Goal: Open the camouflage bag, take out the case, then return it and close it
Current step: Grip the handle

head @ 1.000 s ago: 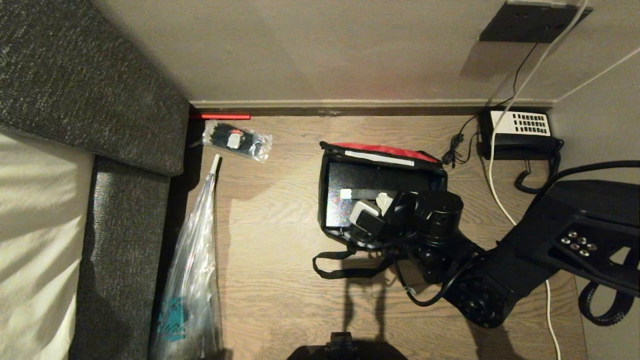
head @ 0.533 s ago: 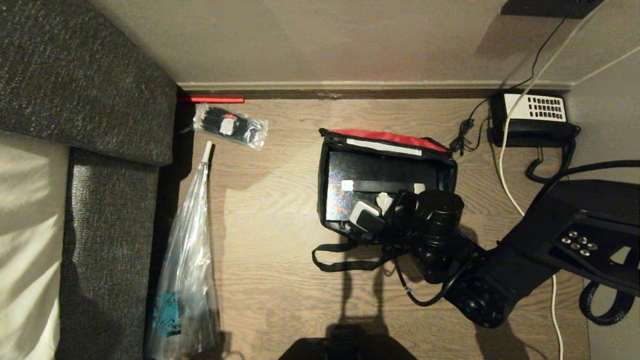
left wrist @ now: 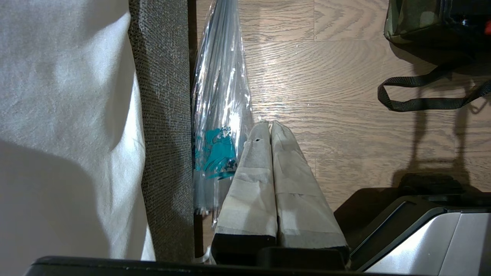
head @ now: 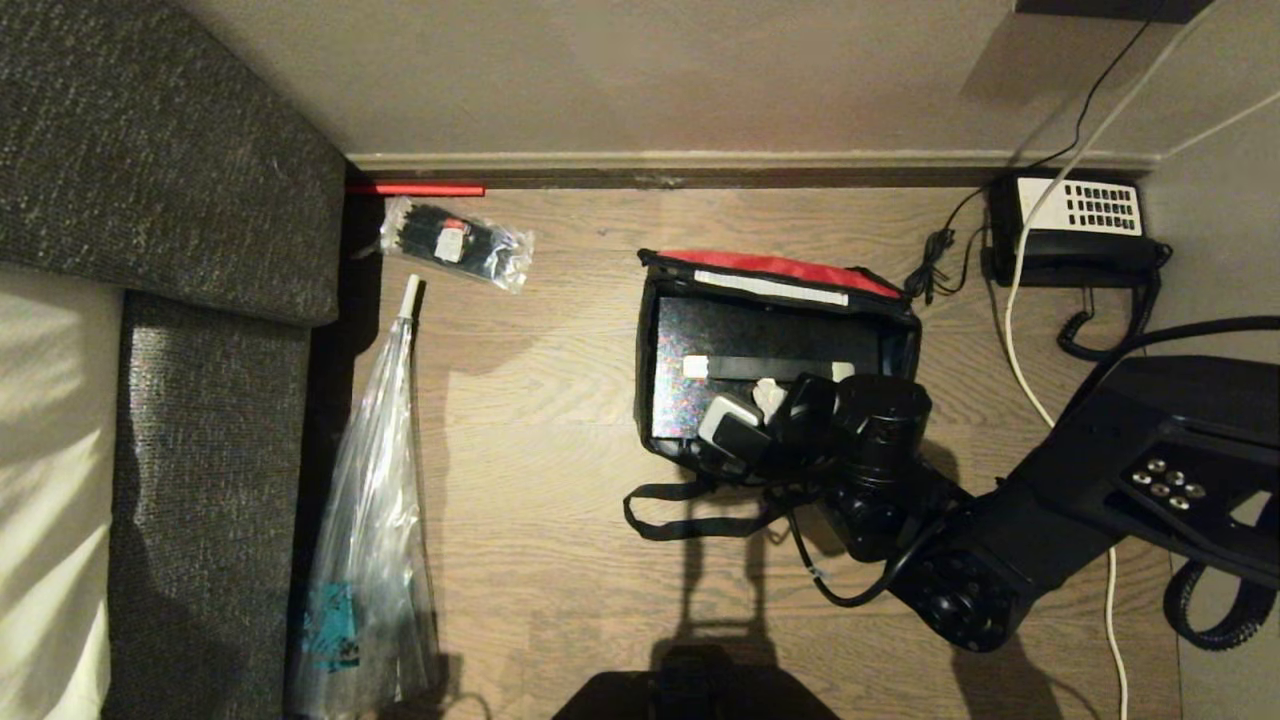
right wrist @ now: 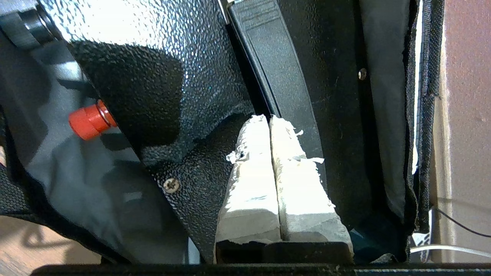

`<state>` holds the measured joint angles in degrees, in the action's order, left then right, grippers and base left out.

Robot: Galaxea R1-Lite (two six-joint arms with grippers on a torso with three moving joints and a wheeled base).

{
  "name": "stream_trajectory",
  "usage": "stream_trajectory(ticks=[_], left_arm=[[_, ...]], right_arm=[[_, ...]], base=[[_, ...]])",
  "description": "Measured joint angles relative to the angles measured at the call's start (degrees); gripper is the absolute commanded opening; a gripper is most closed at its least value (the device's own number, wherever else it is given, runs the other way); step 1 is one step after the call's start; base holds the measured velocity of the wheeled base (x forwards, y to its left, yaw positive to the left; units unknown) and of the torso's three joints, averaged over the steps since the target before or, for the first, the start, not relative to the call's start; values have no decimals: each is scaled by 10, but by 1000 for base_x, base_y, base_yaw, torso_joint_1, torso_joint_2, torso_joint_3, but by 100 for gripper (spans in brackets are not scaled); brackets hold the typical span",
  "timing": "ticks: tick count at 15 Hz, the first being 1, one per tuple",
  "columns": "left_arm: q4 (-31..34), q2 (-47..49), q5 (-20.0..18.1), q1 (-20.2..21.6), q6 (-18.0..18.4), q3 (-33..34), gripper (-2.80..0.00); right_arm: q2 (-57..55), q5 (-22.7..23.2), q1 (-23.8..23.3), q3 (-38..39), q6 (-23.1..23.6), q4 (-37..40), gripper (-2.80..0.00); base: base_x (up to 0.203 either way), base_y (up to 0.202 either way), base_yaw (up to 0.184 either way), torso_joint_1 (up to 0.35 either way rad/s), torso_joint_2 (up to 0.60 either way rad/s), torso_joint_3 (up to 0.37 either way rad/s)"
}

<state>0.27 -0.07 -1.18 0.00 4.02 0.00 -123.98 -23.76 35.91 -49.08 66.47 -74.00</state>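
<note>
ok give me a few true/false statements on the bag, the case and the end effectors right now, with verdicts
1. The camouflage bag is zipped shut. False: its lid is open, showing the red inner edge.
2. The case lies inside the bag. True.
3. The right end effector is wide open above the floor. False: it is shut, its fingers pressed together at the case inside the bag.
4. The left end effector is shut and holds nothing, off beside the clear plastic umbrella. True.
5. The desk telephone sits inside the bag. False: it stands on the floor by the wall, apart from the bag.
</note>
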Motion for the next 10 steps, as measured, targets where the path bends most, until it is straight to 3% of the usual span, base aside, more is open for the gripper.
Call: stream_trajectory(ticks=[1, 7, 10], left_arm=[[0, 0, 0, 0, 0, 0, -280], [0, 0, 0, 0, 0, 0, -280], [0, 0, 0, 0, 0, 0, -280]], right_arm=[[-2, 2, -1, -1, 13, -14, 0], [-17, 12, -20, -2, 122, -74, 0], [4, 8, -19, 13, 140, -30, 0]], base=[[0, 0, 0, 0, 0, 0], [0, 0, 0, 0, 0, 0], [0, 0, 0, 0, 0, 0]])
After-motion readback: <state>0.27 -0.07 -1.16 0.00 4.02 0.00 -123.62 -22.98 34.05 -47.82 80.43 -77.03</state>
